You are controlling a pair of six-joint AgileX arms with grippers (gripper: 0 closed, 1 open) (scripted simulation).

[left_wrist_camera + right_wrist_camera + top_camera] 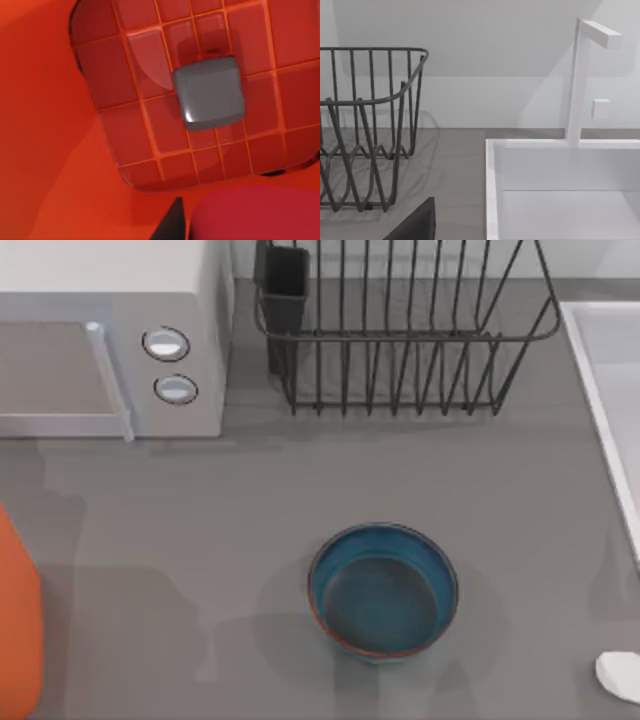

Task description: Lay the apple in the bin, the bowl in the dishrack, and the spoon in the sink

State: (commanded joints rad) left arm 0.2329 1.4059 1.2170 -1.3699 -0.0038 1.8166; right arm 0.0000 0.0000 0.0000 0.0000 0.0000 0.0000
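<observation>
The bowl point(383, 590) stands upright on the grey table point(200, 500), near the middle and toward the front. Its open blue side faces up. It is round, so it has no long side.

The dishrack point(400, 335) stands at the back of the table, well apart from the bowl. Its dark cup point(286, 285) sits at its back left corner. In the right wrist view the dishrack point(365, 125) is just beside the sink point(560, 190), with a strip of table between them. A tall white tap point(580, 80) stands upright at the sink's back rim.

The sink point(600, 370) runs along the right edge of the table. The spoon point(620, 676) lies at the front right corner, in front of the sink. Just its round white end shows, so I cannot tell which way it points.

The bin point(18, 630) is at the left edge. The white microwave point(110, 340) is at the back left.

The left wrist view looks down into the bin point(50, 125), at its red grid floor point(150, 125) with a grey square point(210, 92) on it. The apple point(255, 215) is close to the camera, above the floor. I cannot tell if the left claw is holding it, or how wide either claw is.
</observation>
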